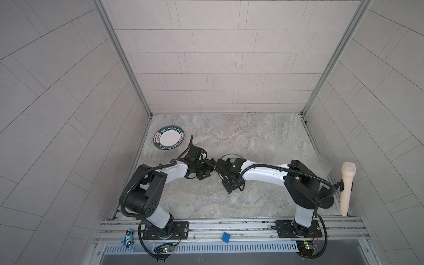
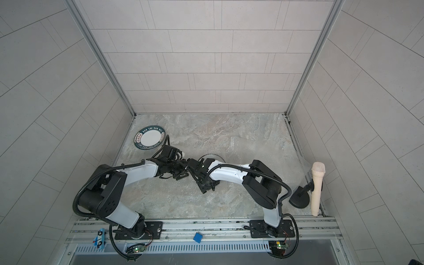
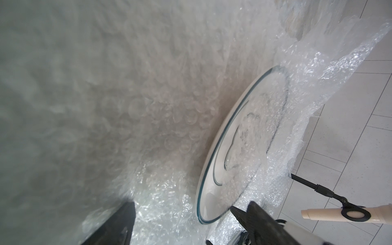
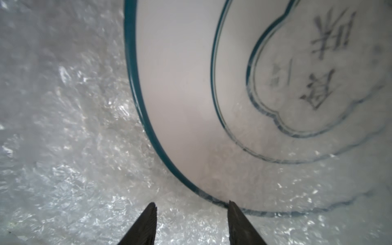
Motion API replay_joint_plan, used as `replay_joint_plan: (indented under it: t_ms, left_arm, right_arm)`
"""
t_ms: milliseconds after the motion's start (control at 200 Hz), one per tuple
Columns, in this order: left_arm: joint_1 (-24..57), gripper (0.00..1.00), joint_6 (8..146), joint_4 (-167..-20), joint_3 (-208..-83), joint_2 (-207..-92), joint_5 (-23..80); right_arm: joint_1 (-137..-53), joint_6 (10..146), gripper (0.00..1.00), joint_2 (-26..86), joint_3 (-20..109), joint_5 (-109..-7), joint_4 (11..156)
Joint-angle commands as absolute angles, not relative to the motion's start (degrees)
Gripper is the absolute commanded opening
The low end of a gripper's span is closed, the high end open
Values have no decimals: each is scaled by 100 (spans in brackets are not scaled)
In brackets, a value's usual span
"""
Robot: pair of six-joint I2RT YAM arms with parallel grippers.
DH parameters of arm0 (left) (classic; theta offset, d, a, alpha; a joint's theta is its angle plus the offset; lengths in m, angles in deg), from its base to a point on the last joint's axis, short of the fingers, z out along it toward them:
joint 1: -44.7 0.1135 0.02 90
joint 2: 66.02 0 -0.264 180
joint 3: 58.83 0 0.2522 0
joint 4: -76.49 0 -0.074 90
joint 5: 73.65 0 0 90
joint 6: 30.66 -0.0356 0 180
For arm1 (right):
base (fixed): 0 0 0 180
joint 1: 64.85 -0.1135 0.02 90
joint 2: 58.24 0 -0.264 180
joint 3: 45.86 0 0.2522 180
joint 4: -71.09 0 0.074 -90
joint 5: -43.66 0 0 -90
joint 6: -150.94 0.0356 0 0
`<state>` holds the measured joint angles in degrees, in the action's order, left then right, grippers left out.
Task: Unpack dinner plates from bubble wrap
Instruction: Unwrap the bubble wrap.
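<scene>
A white dinner plate (image 4: 180, 84) with a thin teal rim and a cloud-shaped outline lies at mid-table on the bubble wrap (image 4: 63, 148), and a fold of the wrap covers its far part. My right gripper (image 4: 192, 204) is open low at the plate's rim, with only wrap showing between its fingers. In the left wrist view the same plate (image 3: 218, 169) sits just ahead of my open left gripper (image 3: 182, 209), which holds nothing. In both top views the plate is mostly hidden under the right arm (image 1: 259, 174). Another plate (image 1: 169, 138) with a dark green lettered rim lies bare at the back left.
A beige microphone (image 1: 346, 188) stands on a black stand (image 2: 299, 199) at the right edge. Clear bubble wrap (image 1: 263, 146) spreads over much of the marbled table. A blue square (image 1: 226, 237) and a toy car (image 1: 127, 237) sit on the front rail. Tiled walls enclose three sides.
</scene>
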<state>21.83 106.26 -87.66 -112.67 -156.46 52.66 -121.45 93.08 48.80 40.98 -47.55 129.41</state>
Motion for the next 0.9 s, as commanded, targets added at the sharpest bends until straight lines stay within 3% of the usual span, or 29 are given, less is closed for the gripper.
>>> replay_joint_plan:
  t_ms: [0,160,535,635,896]
  left_arm:
    - [2229,86,10601,-8600,-11247,-15690,5119]
    - [2230,86,10602,-8587,-11267,-15677,5124]
    - [2320,86,10549,-8528,-11258,-15642,5140]
    - [2352,86,10515,-8492,-11273,-15651,5163]
    - [2359,86,10504,-8535,-11292,-15721,5203]
  right_arm:
    - [-12224,9363,56,5003,4218,-4358,13180]
    - [-12233,9475,48,5017,4183,-4013,13264]
    - [-12233,9486,5,4899,4091,-3789,13292]
    - [-12233,9486,0,4824,4111,-3810,13345]
    - [-12139,9389,0,4336,4218,-3979,13538]
